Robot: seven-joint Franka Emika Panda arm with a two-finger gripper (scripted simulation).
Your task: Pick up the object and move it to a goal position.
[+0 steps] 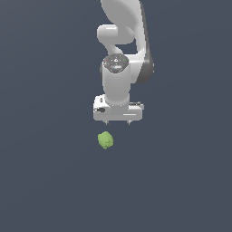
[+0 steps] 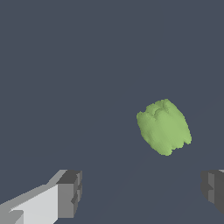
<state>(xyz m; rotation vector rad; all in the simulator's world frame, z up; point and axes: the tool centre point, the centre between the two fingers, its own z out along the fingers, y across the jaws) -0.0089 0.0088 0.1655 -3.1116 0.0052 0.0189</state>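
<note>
We are looking at the gripper (image 1: 117, 122) hanging with its fingers spread wide and holding nothing. In the exterior view the object (image 1: 105, 140) is lying on the dark floor at about seven o'clock from the fingertips, near but apart. In the wrist view the object (image 2: 164, 127) is sitting beyond the gap between the fingers (image 2: 70, 192), nearer one pad, its longer axis tilting slightly. We judge a short sideways shift must precede descent.

Glossy white arm (image 1: 121, 41) of rounded segments, dark grey at one flank. Dark round cap (image 1: 115, 62) with small red and green marks. Boxy white claw (image 1: 117, 122); grey blocky fingertips (image 2: 69, 193).
</note>
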